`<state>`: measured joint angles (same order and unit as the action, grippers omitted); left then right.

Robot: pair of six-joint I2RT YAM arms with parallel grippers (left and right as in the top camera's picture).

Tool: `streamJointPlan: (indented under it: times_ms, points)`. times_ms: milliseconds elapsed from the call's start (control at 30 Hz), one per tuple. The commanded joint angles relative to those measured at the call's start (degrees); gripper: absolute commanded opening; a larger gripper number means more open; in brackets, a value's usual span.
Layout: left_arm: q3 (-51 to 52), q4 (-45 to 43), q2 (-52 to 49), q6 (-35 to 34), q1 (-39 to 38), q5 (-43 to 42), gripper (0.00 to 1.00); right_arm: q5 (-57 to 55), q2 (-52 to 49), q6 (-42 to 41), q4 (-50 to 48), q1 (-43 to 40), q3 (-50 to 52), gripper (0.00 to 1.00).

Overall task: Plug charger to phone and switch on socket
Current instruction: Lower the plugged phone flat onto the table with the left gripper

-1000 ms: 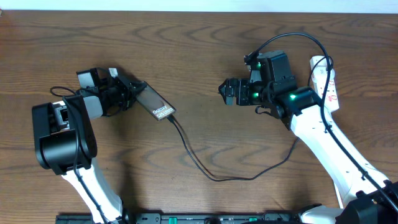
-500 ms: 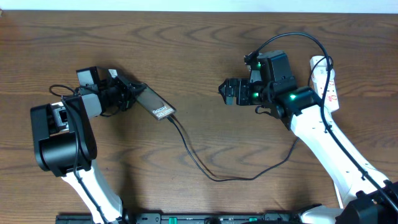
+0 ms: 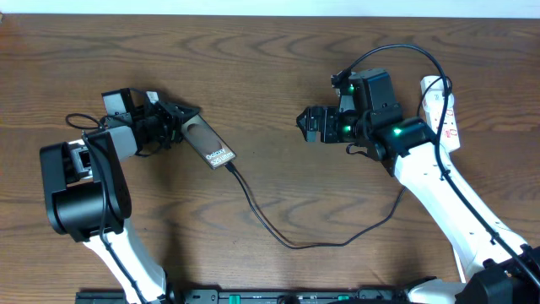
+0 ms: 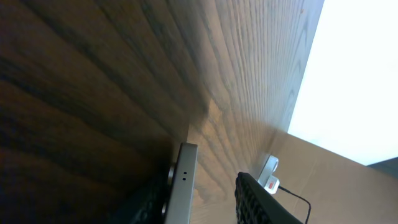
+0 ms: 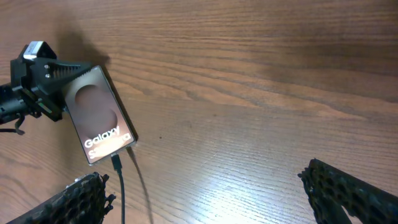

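Observation:
The phone point(image 3: 207, 142) lies slanted on the table at the left, and its "Galaxy" face shows in the right wrist view point(image 5: 99, 115). The charger point(image 3: 291, 243), a thin black cable, has its plug tip in the phone's lower end point(image 5: 116, 163). My left gripper point(image 3: 187, 122) straddles the phone's top end. In the left wrist view point(image 4: 205, 202), bare wood shows between the phone's edge point(image 4: 181, 186) and one finger point(image 4: 258, 202). My right gripper point(image 3: 305, 125) hangs open and empty over mid-table point(image 5: 214, 199). The socket point(image 3: 443, 110) lies at the far right.
The black cable loops from the phone down to the front middle and back up under the right arm. A second black cable arcs over the right wrist and runs back along the right arm. The power strip also shows small in the left wrist view point(image 4: 268, 174).
The phone's plugged end has swung toward the near edge, so the phone lies more steeply slanted, and the cable end has shifted with it. The right arm has not moved.

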<state>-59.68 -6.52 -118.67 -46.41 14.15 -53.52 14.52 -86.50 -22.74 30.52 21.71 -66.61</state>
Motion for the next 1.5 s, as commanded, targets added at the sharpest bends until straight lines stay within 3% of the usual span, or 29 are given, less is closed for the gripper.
streamJointPlan:
  times_ms: [0, 267, 633, 1033, 1467]
  points:
    - [1.46, 2.51, -1.86, 0.37, 0.22, 6.27, 0.42, -0.46, 0.61, 0.94, -0.09, 0.13, -0.13, 0.99]
    - [1.46, 5.60, -1.86, 0.81, 0.22, 7.37, 0.53, -0.46, 0.61, 0.94, -0.09, 0.13, -0.13, 0.99]
    - [1.46, 17.29, -1.86, 4.02, 0.22, 17.62, 0.73, -0.46, 0.61, 0.94, -0.09, 0.13, -0.13, 0.99]
    - [1.46, 24.44, -1.86, 11.30, 0.22, 18.43, 0.81, -0.44, 0.61, 0.94, -0.04, 0.13, -0.13, 0.99]
    - [1.46, 30.34, -1.86, 13.66, 0.24, 20.44, 0.82, -0.44, 0.61, 0.94, -0.04, 0.13, -0.13, 0.99]
